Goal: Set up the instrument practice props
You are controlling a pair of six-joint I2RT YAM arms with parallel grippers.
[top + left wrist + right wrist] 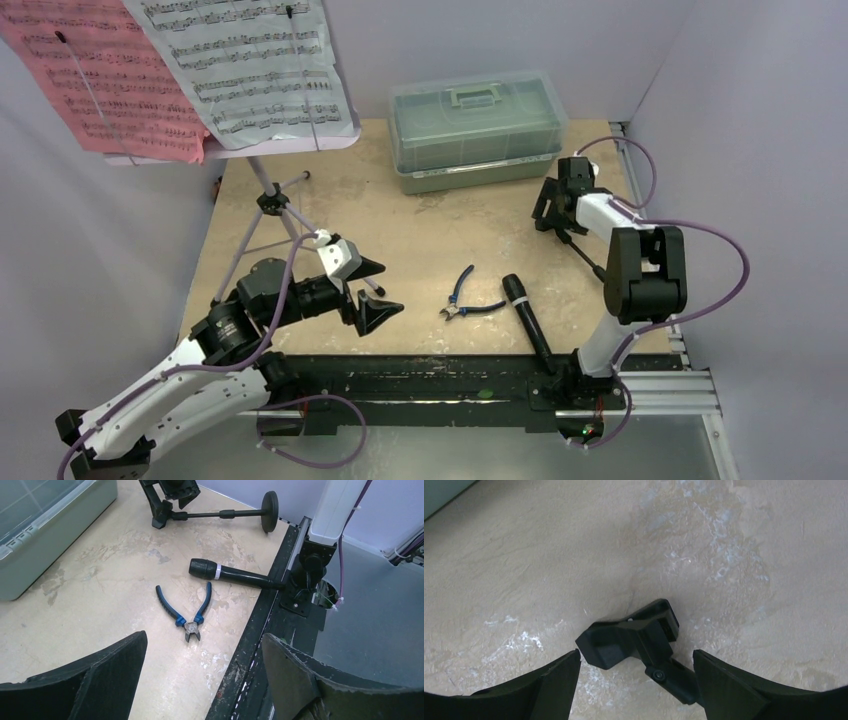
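Note:
The pale lilac music stand stands on its tripod legs at the back left, carrying a pink sheet and a white sheet. The black microphone lies flat near the front edge. The black round-based stand lies on its side at the right. My right gripper is open, low over the table, its fingers on either side of that stand's clip head. My left gripper hangs open and empty beside the tripod legs.
Blue-handled pliers lie between my left gripper and the microphone. A translucent green lidded toolbox stands at the back centre. The black rail runs along the table's front edge. Lilac walls close in on both sides.

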